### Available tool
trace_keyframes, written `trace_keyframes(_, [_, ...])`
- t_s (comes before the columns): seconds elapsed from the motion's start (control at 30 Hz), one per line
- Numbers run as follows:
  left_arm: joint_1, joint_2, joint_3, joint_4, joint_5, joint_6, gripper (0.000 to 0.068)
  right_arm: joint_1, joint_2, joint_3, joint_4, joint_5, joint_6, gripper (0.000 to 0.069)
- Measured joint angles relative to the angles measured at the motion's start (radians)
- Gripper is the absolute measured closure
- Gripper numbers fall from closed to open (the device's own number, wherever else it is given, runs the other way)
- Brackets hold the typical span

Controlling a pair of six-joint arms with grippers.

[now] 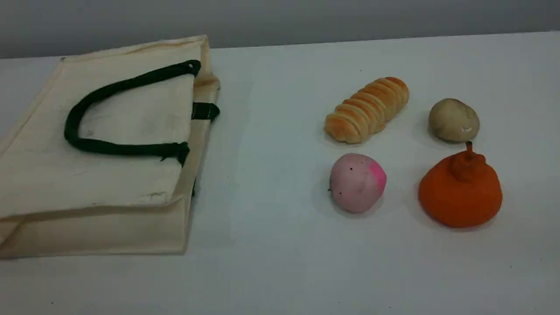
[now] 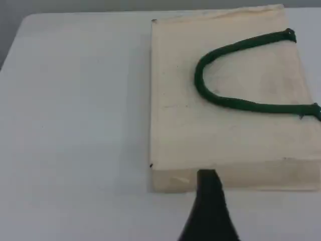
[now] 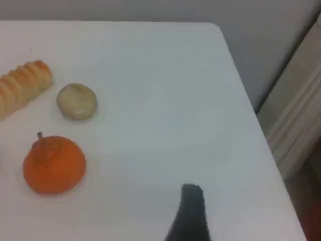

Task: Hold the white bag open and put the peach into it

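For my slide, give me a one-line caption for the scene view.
White bag lying flat at left; peach, bread roll, potato and orange fruit grouped at right.

White counter, far edge against grey wall. White bag lies flat on left part, dark green rope handle resting on top panel, mouth facing right. Four food items lie grouped on right part, well apart from bag: bread roll at far left of group, potato at far right, peach at near left, orange fruit with stem at near right. None touching.
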Motion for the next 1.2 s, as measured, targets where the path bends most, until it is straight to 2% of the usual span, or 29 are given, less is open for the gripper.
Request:
trace_keyframes(0.83, [-0.001, 0.000, 0.000, 0.000, 0.000, 0.000, 0.0191, 0.001, 0.000, 0.000, 0.011, -0.004, 0.001, 0.0150])
trace_keyframes(1.07, [-0.001, 0.000, 0.000, -0.001, 0.000, 0.001, 0.0191, 0.001, 0.000, 0.000, 0.109, -0.065, 0.001, 0.0150])
trace_keyframes(1.2, [-0.002, 0.000, 0.000, 0.000, 0.000, 0.001, 0.0191, 0.001, 0.000, 0.000, 0.103, -0.097, 0.000, 0.0150])
